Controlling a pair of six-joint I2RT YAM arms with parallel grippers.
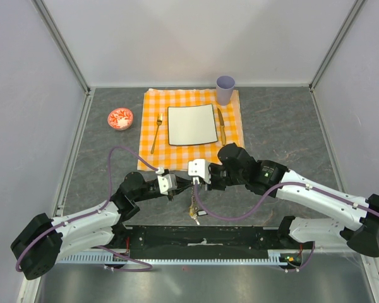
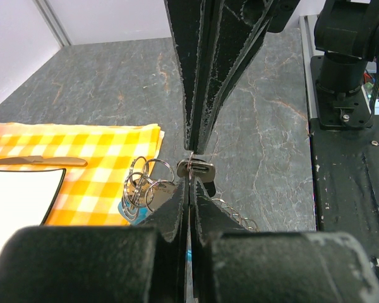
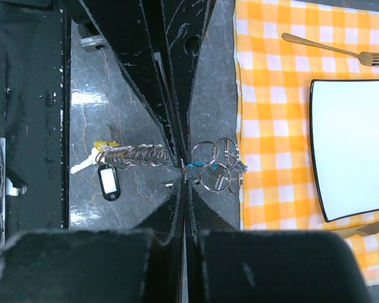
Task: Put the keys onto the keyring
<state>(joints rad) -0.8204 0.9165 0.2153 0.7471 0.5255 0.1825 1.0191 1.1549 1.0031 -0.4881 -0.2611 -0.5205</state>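
Closed jaws, keyring (image 3: pixel 213 169) seemingly between them

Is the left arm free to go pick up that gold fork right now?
Probably not yet: the left gripper is shut on the keyring; nothing else blocks the way to the gold fork.

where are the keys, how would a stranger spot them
Find the orange checked cloth mid-table. Just off its near edge the left claw and right claw meet tip to tip, shut on a string of wire rings. The keys end that string, near the black base rail: one brass, one silvery, next to a small black tag.
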